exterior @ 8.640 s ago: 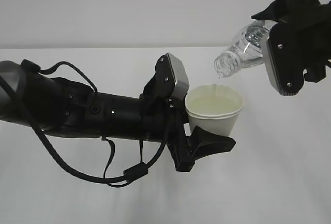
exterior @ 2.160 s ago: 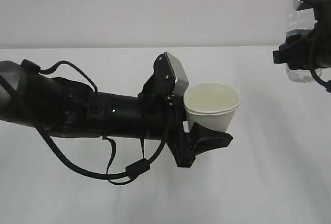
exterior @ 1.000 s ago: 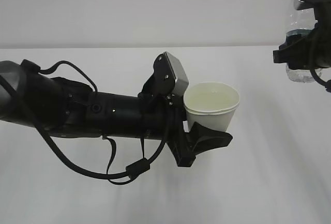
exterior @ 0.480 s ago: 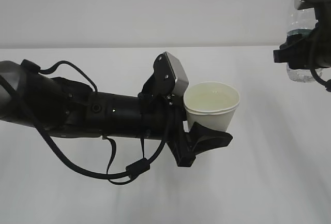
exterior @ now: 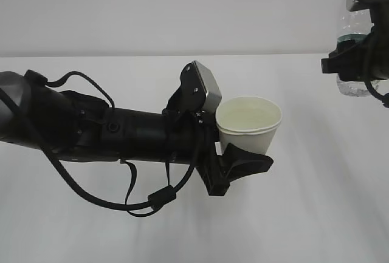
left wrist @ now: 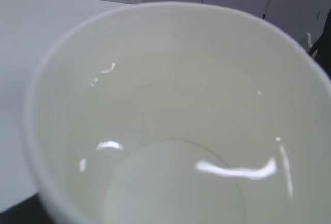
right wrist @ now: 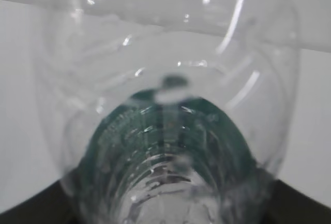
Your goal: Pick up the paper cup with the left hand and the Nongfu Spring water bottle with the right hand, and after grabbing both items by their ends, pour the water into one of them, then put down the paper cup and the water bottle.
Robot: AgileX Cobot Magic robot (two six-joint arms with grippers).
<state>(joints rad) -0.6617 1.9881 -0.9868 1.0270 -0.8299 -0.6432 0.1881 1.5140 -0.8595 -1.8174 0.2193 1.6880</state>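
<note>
— Both grippers look busy. What's nearest?
— Left hand (exterior: 234, 153), fingers clamped round the paper cup (exterior: 250, 124), upright above the table (exterior: 316, 202), water (left wrist: 176, 177) inside.
— And farther back?
— Right hand (exterior: 358, 62), fingers closed around the Nongfu Spring water bottle (exterior: 355, 29), upright, raised at the far right.

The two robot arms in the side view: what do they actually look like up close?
The left hand ends a thick, rounded black arm with loose black cables looping under it and a grey square plate with small screws near its black gripper. The right hand, at the frame's edge, is blockier black, angular, with a black cable curving down.
</note>
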